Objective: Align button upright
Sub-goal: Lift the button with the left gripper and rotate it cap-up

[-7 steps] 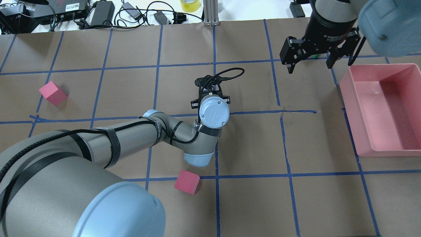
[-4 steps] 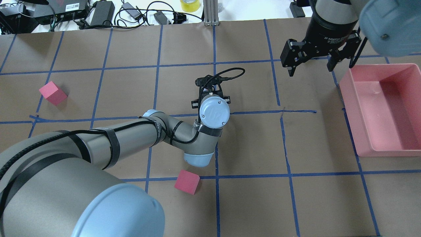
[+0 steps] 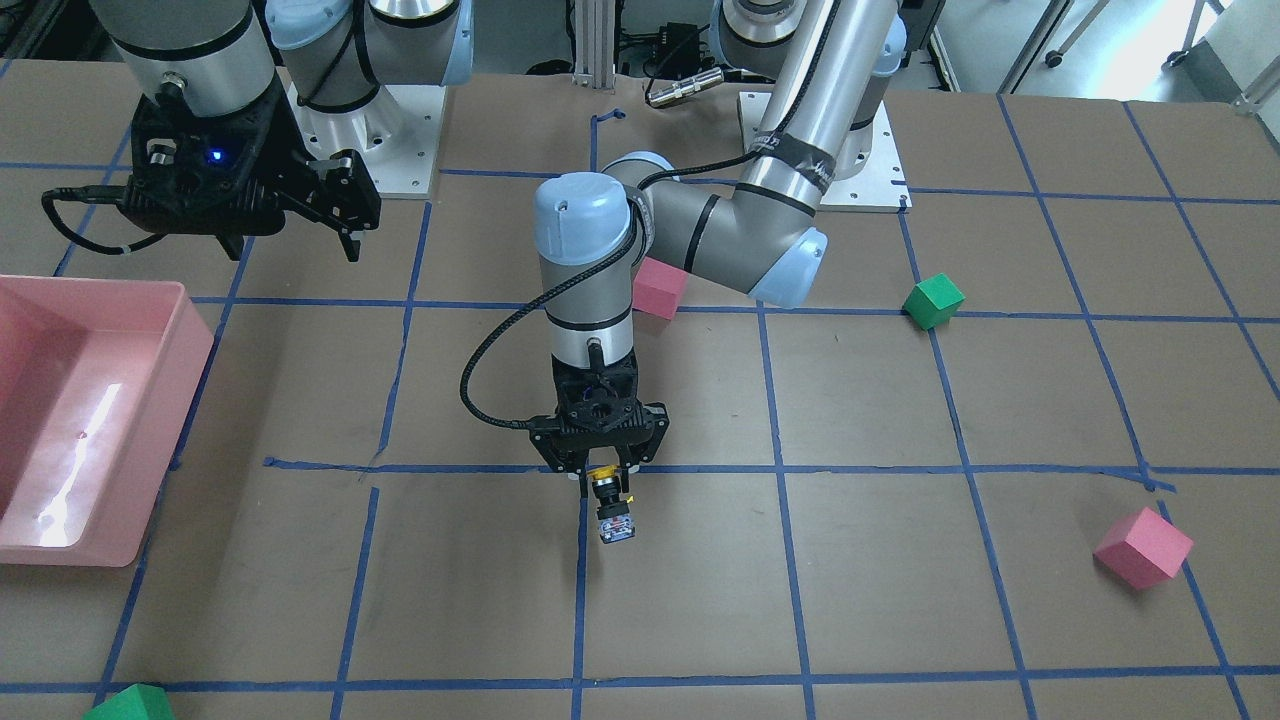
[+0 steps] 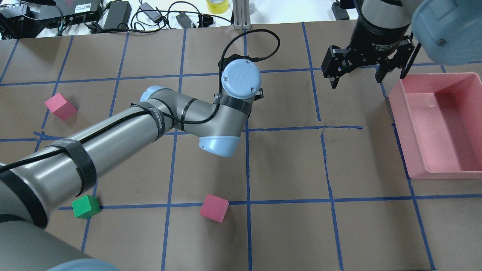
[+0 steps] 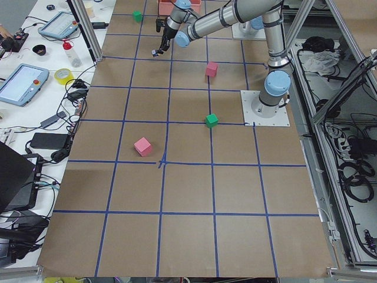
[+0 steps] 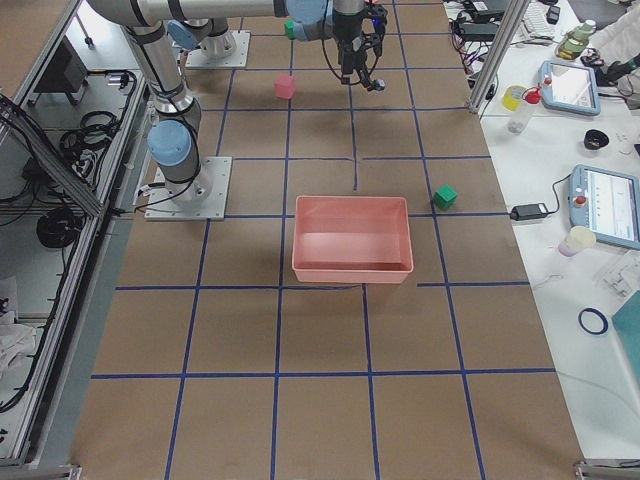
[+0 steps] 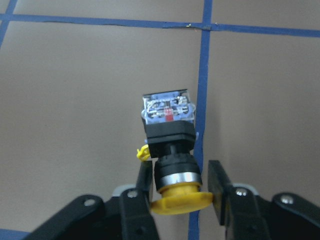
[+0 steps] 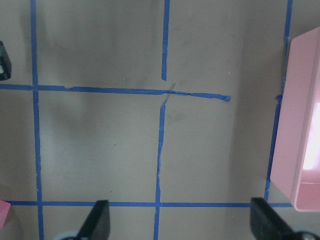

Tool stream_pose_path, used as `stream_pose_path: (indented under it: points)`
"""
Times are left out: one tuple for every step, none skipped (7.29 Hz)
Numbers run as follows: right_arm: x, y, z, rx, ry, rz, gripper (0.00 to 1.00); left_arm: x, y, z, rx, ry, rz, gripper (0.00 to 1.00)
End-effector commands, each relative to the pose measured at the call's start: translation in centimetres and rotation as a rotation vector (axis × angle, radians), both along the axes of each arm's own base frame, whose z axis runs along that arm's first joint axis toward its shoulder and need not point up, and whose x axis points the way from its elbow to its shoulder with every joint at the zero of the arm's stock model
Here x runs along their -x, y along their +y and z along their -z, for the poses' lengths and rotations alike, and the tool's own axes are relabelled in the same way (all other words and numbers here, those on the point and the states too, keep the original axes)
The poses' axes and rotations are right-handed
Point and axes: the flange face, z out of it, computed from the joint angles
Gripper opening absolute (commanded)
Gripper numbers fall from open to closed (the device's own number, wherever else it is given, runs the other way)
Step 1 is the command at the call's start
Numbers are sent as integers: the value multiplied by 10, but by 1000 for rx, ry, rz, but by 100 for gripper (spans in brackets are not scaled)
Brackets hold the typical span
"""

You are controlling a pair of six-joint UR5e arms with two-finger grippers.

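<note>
A brown-papered table (image 4: 286, 165) is gridded with blue tape (image 4: 332, 199), power adapters (image 4: 117, 14) beyond it.

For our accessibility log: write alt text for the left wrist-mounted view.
The left gripper clamps the button at its yellow cap end, its contact block pointing away. Behind lies brown paper crossed by blue tape lines.

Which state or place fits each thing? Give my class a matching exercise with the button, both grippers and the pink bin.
Column A
1 button
2 left gripper
3 right gripper
4 pink bin

Column B
a open, holding nothing
b standing on the table, on the robot's right
c shut on a small part
d held at its yellow-cap end, contact block pointing down

Pairs: 1-d, 2-c, 3-a, 4-b
</note>
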Motion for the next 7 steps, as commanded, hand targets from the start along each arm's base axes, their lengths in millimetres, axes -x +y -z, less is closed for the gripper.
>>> stream_pose_path:
  points:
    - [-1, 0, 0, -1, 0, 0, 100, -23, -2, -18, -242, 199, -158, 20]
    - [0, 0, 0, -2, 0, 2, 100, -17, 5, -14, -336, 290, -304, 24]
    - [0, 0, 1, -2, 3, 2, 100, -7, 9, -11, -425, 404, -478, 21]
    - [2, 0, 2, -4, 22, 3, 100, 1, 11, -3, -525, 505, -616, 15]
    - [4, 1, 2, -5, 43, 1, 100, -8, 5, 5, -593, 557, -712, 8]
    - [4, 1, 3, -7, 43, 3, 100, -36, -6, 12, -702, 592, -787, 7]
    - [4, 1, 3, -7, 43, 1, 100, -66, -22, 10, -784, 700, -852, 6]
